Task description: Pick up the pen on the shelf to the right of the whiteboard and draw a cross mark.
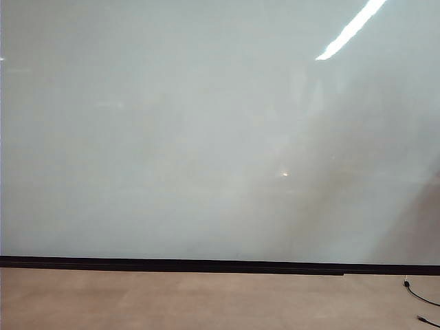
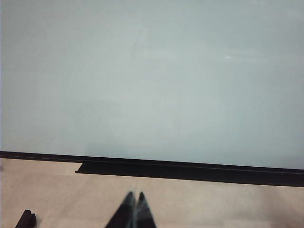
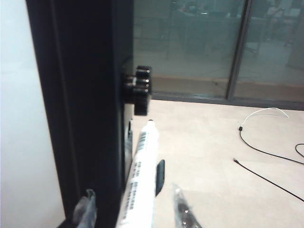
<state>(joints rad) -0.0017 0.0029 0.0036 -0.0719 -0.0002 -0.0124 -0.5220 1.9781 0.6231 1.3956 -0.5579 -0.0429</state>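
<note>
A glossy pale grey-white whiteboard (image 1: 206, 137) fills nearly the whole exterior view, bare of any marks, its thin black lower edge (image 1: 172, 264) meeting the tan floor (image 1: 192, 299). Black cables (image 1: 421, 299) lie at about five o'clock. Neither arm appears there. In the left wrist view, the left gripper (image 2: 134, 198) points at the board with fingertips pressed together, holding nothing. In the right wrist view, the right gripper (image 3: 135, 209) has clear fingers parted on either side of the white pen (image 3: 141, 183), beside a black frame (image 3: 80, 104) with a black knob (image 3: 138, 89); whether they pinch it is unclear.
</note>
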